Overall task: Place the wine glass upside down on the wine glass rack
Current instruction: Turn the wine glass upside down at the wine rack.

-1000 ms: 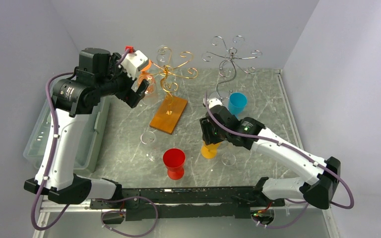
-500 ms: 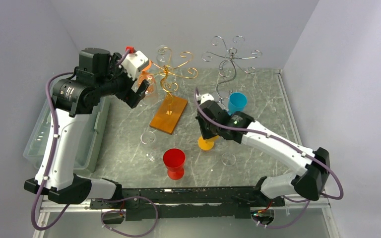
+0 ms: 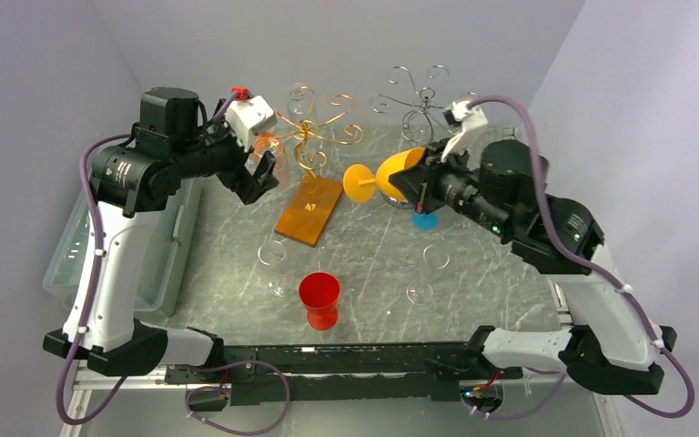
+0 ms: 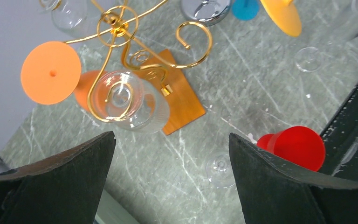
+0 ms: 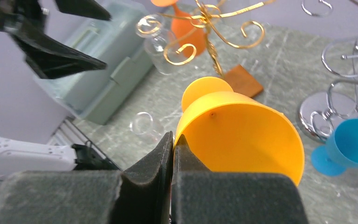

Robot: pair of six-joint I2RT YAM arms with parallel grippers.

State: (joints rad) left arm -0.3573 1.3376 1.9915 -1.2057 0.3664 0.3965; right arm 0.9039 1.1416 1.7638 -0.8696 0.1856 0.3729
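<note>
My right gripper (image 3: 417, 186) (image 5: 173, 138) is shut on the rim of the yellow wine glass (image 3: 397, 173) (image 5: 242, 133). The glass is held up in the air on its side, its round foot (image 3: 359, 183) pointing left. It hangs between the gold wine glass rack (image 3: 312, 137) (image 5: 209, 18) and the silver rack (image 3: 423, 105) (image 5: 349, 65). On the gold rack hang an orange glass (image 4: 50, 72) and a clear glass (image 4: 130, 100), both upside down. Beside that rack my left gripper (image 3: 259, 173) (image 4: 171, 135) stands open and holds nothing.
A blue glass (image 5: 354, 142) stands by the silver rack's foot. Near the front stands a red glass (image 3: 319, 296) (image 4: 298, 147). Clear glasses (image 3: 273, 255) (image 3: 419, 293) (image 3: 436, 256) stand on the marble table. A pale green bin (image 3: 73, 246) sits at the left edge.
My right gripper shut on the yellow glass, lifted it off the table and swung it up and back, tipping it on its side. The left arm barely moved.
</note>
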